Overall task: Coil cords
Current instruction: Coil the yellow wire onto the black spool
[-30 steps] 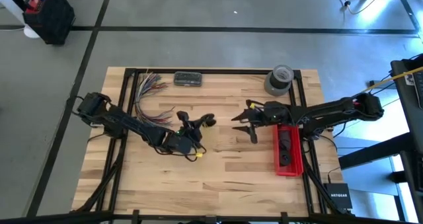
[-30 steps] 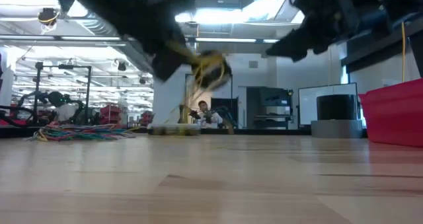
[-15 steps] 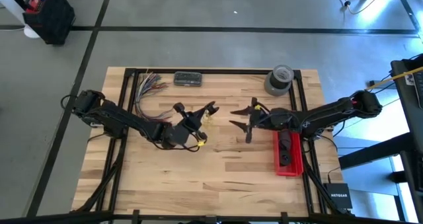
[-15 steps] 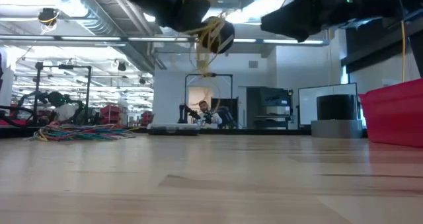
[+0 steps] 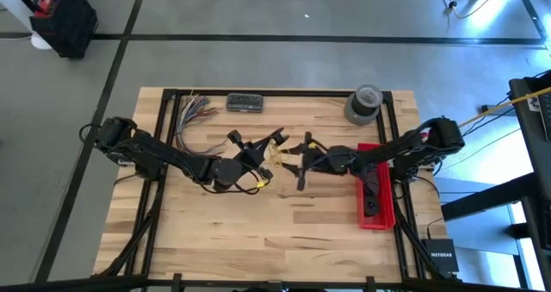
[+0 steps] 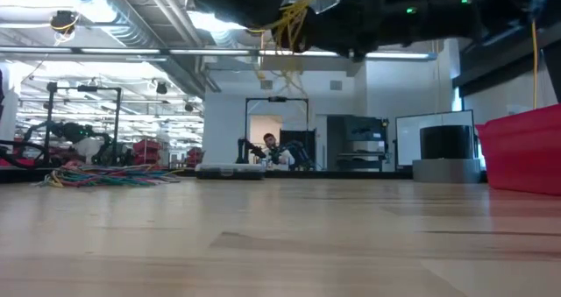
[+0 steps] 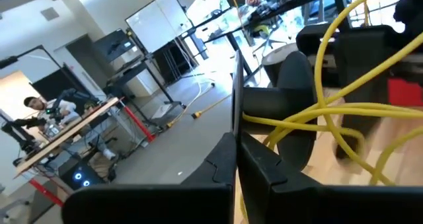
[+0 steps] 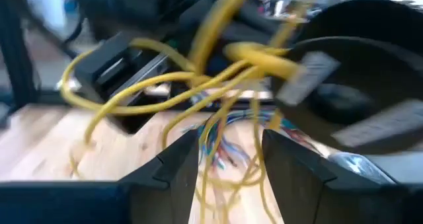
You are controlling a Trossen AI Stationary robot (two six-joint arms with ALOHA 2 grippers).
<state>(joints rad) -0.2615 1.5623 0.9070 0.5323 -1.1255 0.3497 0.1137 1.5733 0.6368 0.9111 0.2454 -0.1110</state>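
so, two grippers meeting over a tangle of yellow cords

the left gripper (image 5: 274,146) is clamped tight on the cords (image 5: 277,155), a loose yellow bunch lifted off the wood near the middle of the table. the right gripper (image 5: 299,155) is just beside it, fingers part open, and in its wrist view the cords (image 8: 218,92) hang in front of and between its two dark fingers (image 8: 173,168); whether they touch the strands is not clear. from table height the cords (image 6: 294,21) dangle below the dark arms.

the table (image 5: 284,232) is pale wood planks on a black frame. a bundle of coloured wires (image 5: 191,120) lies toward the far left, a flat dark box (image 5: 244,103) sits at the far edge, a roll of grey tape (image 5: 364,104) stands at the far right corner, and a red bin (image 5: 376,197) rests by the right edge under the right arm.

beyond is a grey floor with dark lines, benches, a whiteboard, ceiling lights, and a seated person (image 6: 271,150) far back.

the right wrist view is blurred, so single strands run together. the bin's contents are dark and hard to identify.
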